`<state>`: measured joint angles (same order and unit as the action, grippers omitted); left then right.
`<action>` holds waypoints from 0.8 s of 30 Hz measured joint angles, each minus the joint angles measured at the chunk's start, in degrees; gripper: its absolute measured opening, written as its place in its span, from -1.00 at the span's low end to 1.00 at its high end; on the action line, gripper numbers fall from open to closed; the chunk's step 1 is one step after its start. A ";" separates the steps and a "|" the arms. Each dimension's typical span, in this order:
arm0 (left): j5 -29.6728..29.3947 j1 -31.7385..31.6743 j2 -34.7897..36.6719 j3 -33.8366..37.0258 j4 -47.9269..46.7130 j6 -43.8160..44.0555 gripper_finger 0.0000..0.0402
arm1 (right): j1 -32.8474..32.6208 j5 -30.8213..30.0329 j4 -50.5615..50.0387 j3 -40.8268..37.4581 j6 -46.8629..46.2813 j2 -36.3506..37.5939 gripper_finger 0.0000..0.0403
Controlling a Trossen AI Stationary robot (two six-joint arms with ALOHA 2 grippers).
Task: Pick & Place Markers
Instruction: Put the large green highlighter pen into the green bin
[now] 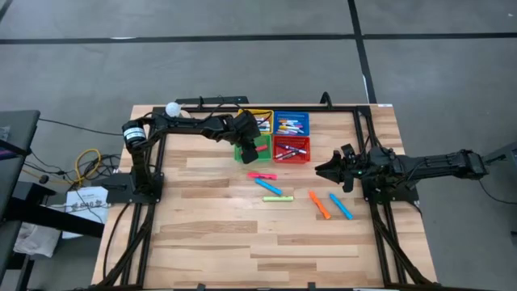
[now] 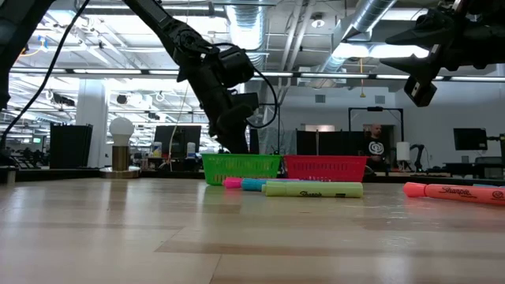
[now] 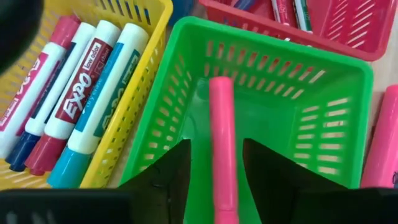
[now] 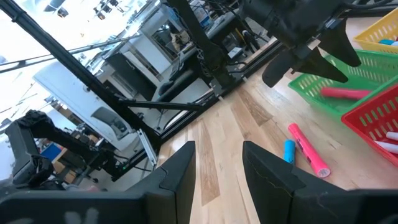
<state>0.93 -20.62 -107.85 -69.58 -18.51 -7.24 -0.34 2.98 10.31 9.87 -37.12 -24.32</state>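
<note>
The wooden worktop (image 1: 210,242) carries four mesh baskets (image 1: 291,149) near its far edge. Five loose markers (image 1: 275,198) lie mid-worktop, toward its right edge.

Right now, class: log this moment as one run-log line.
left fingers: open, over green basket | pink marker: below them, lying in basket | right arm: waiting at table's right side

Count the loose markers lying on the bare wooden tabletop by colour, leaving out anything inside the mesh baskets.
pink plastic marker: 1
blue plastic markers and: 2
yellow-green plastic marker: 1
orange plastic marker: 1
Total: 5
</note>
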 joint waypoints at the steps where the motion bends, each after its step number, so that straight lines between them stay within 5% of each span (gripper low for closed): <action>1: -0.02 0.00 0.01 -0.03 0.09 0.00 -0.26 | 0.00 0.00 0.00 0.00 0.00 0.00 -0.39; 24: -0.45 5.50 35.50 0.02 -7.82 13.92 -0.21 | 0.09 -0.38 3.52 -0.02 0.02 0.00 -0.39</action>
<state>0.48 -15.12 -72.36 -69.56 -26.33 6.68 -0.25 2.60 13.82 9.85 -37.11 -24.32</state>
